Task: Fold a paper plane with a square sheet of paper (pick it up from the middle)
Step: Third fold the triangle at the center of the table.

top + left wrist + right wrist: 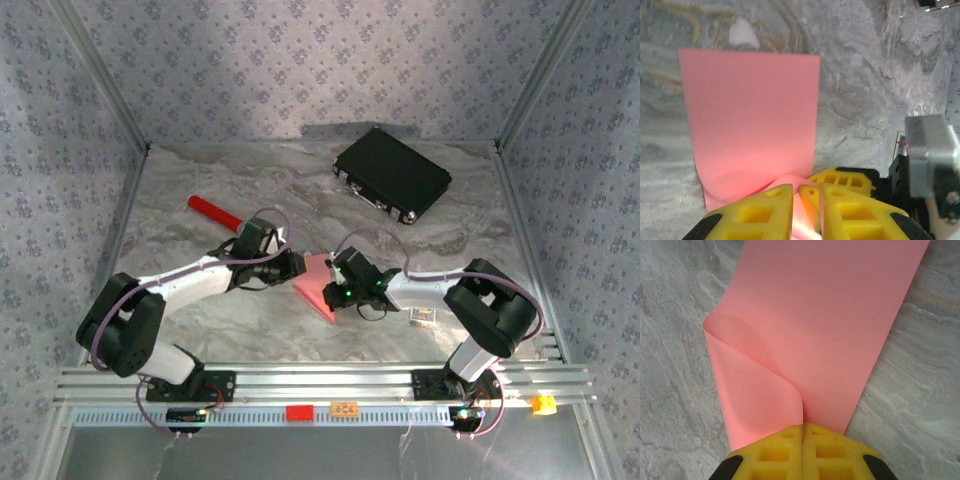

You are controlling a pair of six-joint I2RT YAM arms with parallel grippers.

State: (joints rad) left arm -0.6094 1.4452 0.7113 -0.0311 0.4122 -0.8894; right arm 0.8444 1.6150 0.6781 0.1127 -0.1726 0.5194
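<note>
The square sheet of paper (316, 287) lies on the marbled worktop (260, 332) near the front centre, between the two arms. It is bent over on itself in a soft roll (no sharp crease shows). The left gripper (796, 195) has its jaws almost together, with pink paper showing beyond the slit. The right gripper (803, 432) has its jaws pressed tight on the curled corner. The black case (392, 175) sits well apart at the back, and the red cylinder (213, 212) lies to the left.

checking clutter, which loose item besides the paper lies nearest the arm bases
The small printed card, by the right arm; the red cylinder and black case lie farther back.
</note>
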